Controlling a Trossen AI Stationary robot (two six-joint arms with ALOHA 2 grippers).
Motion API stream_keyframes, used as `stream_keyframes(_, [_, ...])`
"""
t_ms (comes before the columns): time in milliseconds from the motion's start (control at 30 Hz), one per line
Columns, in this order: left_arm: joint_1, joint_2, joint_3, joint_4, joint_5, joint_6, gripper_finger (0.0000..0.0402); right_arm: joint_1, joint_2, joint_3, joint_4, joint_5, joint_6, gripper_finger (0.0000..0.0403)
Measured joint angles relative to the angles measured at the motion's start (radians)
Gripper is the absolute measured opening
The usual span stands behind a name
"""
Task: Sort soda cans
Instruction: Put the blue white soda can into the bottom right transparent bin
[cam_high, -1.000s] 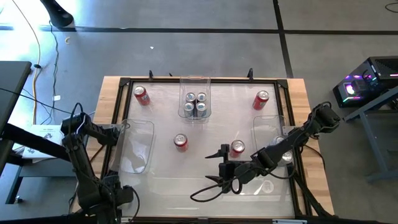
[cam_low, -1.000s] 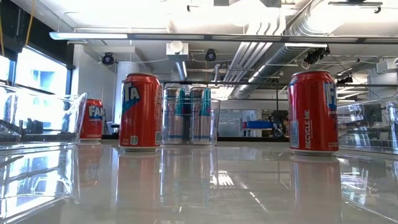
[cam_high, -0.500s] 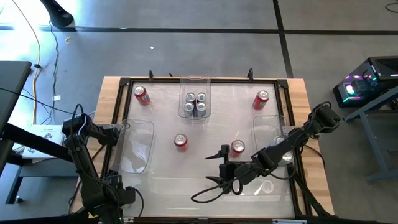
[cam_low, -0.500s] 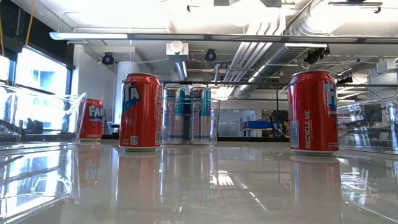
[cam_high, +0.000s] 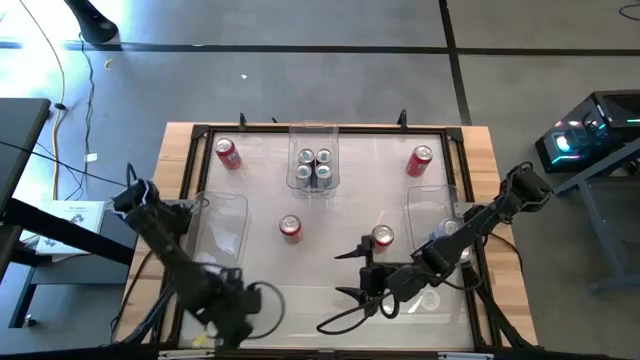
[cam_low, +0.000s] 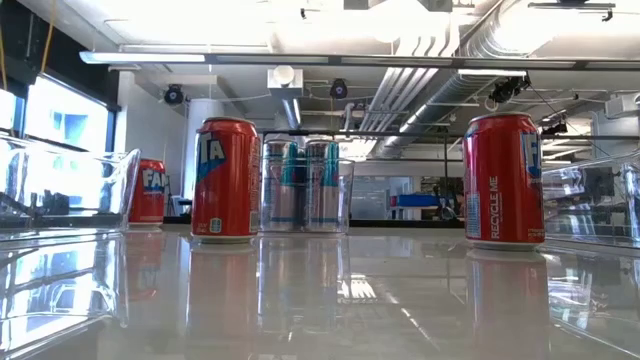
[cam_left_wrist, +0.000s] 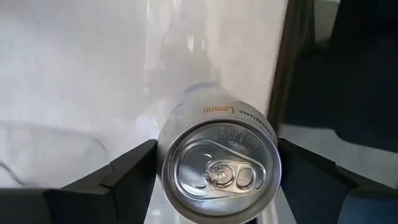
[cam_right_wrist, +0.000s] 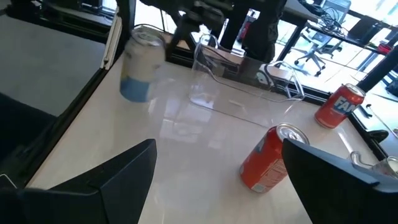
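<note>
- The left gripper (cam_high: 225, 312) sits near the table's (cam_high: 400, 300) front-left corner, its two dark fingers (cam_left_wrist: 124, 171) closed against the sides of a silver can (cam_left_wrist: 217, 168) with "Lemon" printed on its body; the can's pull-tab top faces the wrist camera.
- From the right wrist view that same can (cam_right_wrist: 140, 65) shows as a blurred silver and blue cylinder held above the table's front edge.
- The right gripper (cam_high: 352, 270) hovers over the front middle of the table with its fingers (cam_right_wrist: 112, 177) spread wide and nothing between them.
- One red can (cam_high: 382, 237) stands just beside the right gripper, toward the table's back edge.
- Another red can (cam_high: 290, 228) stands upright near the table's centre.
- A third red can (cam_high: 228, 152) is at the back-left corner, and a fourth (cam_high: 420, 160) near the back-right corner.
- Four silver-topped cans (cam_high: 314, 167) stand packed together inside a clear bin (cam_high: 313, 128) at the middle of the back edge.
- A clear bin (cam_high: 220, 235) lies along the left edge, and another (cam_high: 425, 205) along the right edge.
</note>
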Motion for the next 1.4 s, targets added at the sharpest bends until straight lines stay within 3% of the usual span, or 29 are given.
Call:
stream_keyframes(233, [0.167,-0.002,0.037,0.04,-0.104,0.248,0.0282,0.035,0.0,0.0,-0.064,0.008,0.045,0.0341])
stream_keyframes(533, [0.348,0.05,0.037,0.221,-0.158,0.466,0.0282,0.107,0.0,0.0,-0.198,0.13,0.213,0.0341])
stream_keyframes(767, [0.409,0.149,0.041,0.265,-0.107,0.521,0.0282,0.156,0.0,0.0,-0.252,0.162,0.326,0.0341])
stream_keyframes(1067, [0.415,0.165,0.04,0.328,-0.105,0.524,0.0294,0.178,0.0,0.0,-0.271,0.228,0.369,0.0341])
stream_keyframes(1267, [0.455,0.169,0.037,0.371,0.085,0.495,0.0333,0.175,0.0,0.0,-0.272,0.227,0.394,0.0341])
stream_keyframes(1400, [0.473,0.171,0.037,0.377,0.081,0.496,0.0344,0.174,0.0,0.0,-0.271,0.227,0.399,0.0341])
